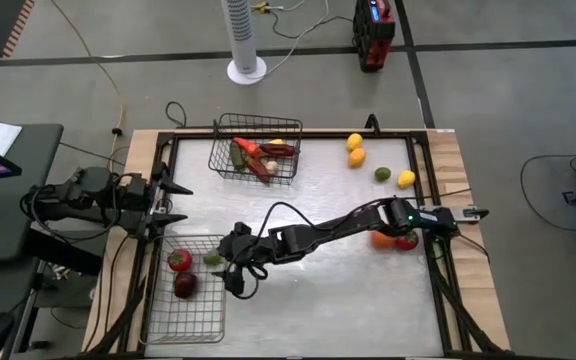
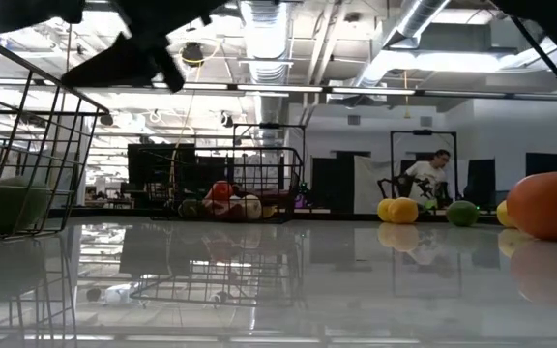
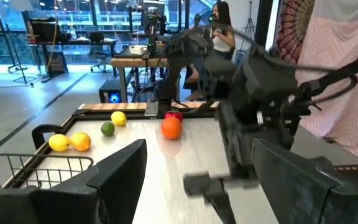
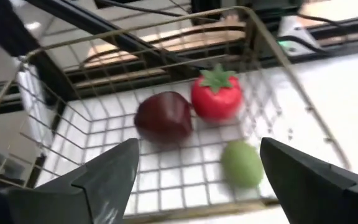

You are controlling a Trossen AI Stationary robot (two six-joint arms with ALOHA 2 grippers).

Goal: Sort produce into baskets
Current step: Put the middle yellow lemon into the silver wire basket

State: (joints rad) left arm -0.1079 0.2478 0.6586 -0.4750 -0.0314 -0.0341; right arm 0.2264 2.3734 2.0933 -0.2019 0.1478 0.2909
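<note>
Right pincer (image 4: 194, 171) spread wide and empty above the basket (image 4: 278, 62), a green lime (image 4: 242, 163) lying below between its fingers

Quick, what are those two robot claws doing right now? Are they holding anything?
Right gripper: open, empty, above the near dark wire-mesh basket holding a green lime.
Left gripper: open, empty, waiting at the table's left edge.

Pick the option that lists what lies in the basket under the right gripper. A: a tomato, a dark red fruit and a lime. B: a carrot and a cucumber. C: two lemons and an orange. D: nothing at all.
A: the right wrist view shows the tomato, the dark red fruit and the lime on the basket floor, beyond the open right gripper.
</note>
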